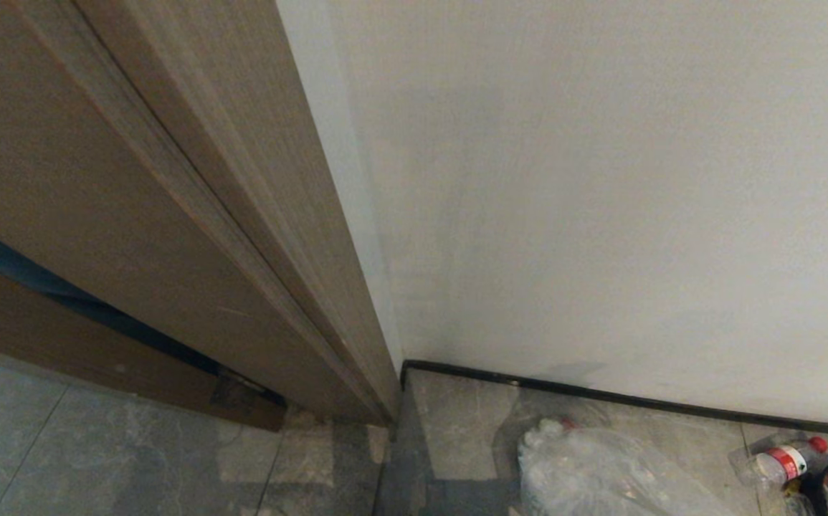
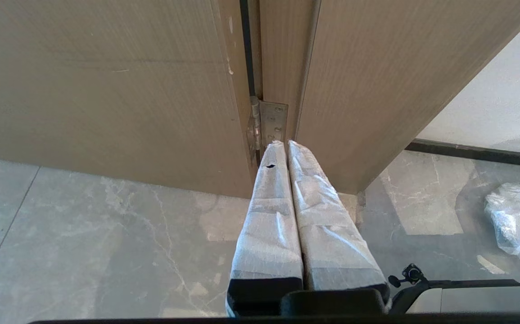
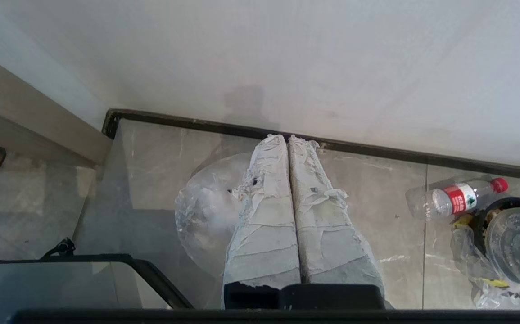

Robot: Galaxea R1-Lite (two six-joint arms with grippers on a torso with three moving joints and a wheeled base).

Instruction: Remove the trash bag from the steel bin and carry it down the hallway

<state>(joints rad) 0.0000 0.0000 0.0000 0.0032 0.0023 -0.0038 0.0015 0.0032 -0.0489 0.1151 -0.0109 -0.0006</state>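
Right wrist view: trash bag (image 3: 205, 211) on floor beneath shut right tool (image 3: 288, 140).

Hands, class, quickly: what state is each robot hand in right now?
Left hand: closed, holding nothing.
Right hand: closed, holding nothing; the trash bag lies on the floor beneath it.

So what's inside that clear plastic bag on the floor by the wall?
Through the trash bag only pale, crumpled white stuff shows, with a small red bit near its top. What lies deeper is hidden by the crinkled folds.
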